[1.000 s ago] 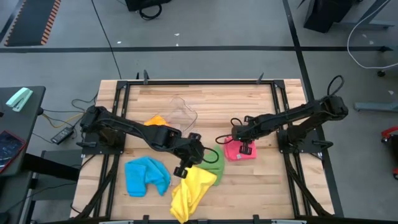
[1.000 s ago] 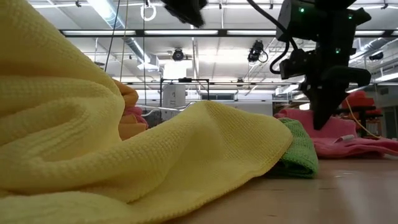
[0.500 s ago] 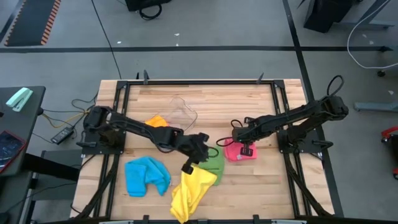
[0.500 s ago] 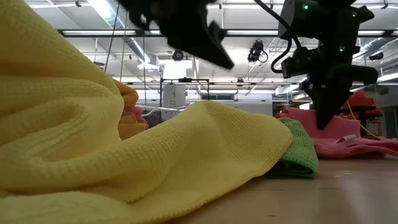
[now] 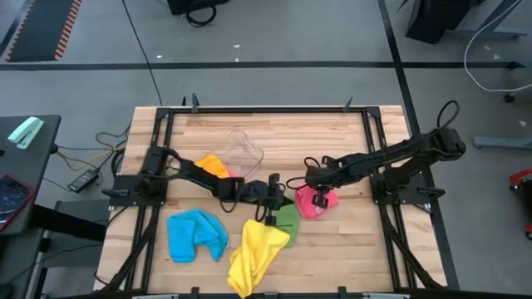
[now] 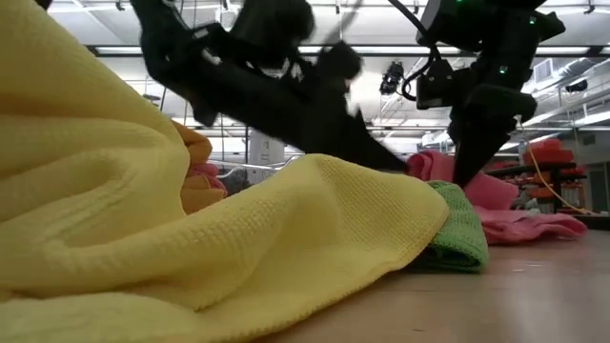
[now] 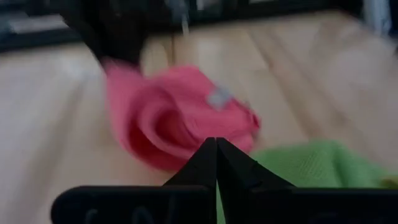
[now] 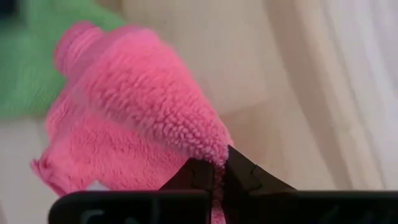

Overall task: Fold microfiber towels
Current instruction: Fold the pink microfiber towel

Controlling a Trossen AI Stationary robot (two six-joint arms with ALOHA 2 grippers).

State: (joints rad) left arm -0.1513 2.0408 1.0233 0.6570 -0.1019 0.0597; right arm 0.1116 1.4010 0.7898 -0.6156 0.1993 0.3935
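My right gripper is shut on the pink towel, right of the table's middle. The green towel lies just left of it on the wood, partly under the yellow towel. My left gripper is shut and low, pointing almost level toward the pink towel, with the green towel beside and below its tips. I cannot tell whether it touches any cloth. The blue towel lies near left, and the orange towel lies beside the tub. My right gripper pinches a bunched-up ridge of the pink towel between its two fingertips, coming steeply from above. That part is pulled up into a peak. The rest of the towel lies slack on the table.
A clear plastic tub stands behind the left arm near the table's middle. The yellow towel is heaped close to the near edge. Bare wood shows at the near right and along the far side.
My left gripper has come down and gone toward the table's right, from above the yellow towel to just short of the pink one, tipping from steeply down to nearly level. The pink towel, already held and partly raised before, is now more bunched, its held part drawn up and leftward.
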